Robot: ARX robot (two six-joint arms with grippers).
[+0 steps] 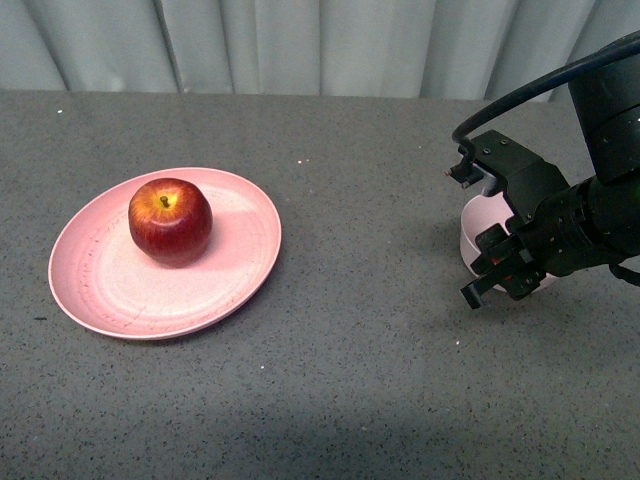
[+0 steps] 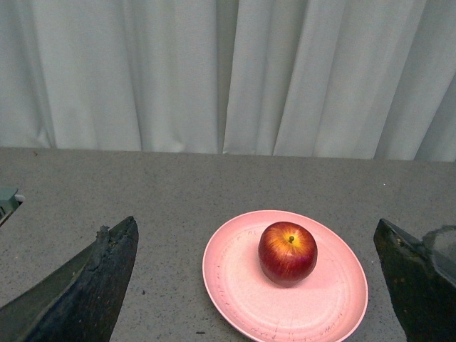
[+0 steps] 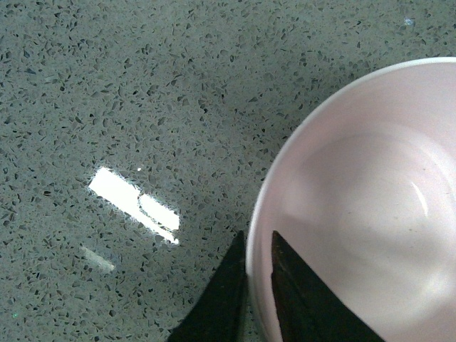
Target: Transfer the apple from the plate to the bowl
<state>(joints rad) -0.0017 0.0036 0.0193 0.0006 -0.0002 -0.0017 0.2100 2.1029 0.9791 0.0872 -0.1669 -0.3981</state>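
Apple sits on salmon-pink plate, on the left of grey speckled table. Right gripper reaches in from the right, jaws nearly closed, pinching pale-pink bowl by its rim, one finger inside, one outside. Left gripper faces plate, jaws wide apart, holding nothing

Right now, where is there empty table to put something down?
Bare table lies between the plate and the bowl, and in front of the plate. It is crowded at the bowl, where the right fingers straddle its rim.
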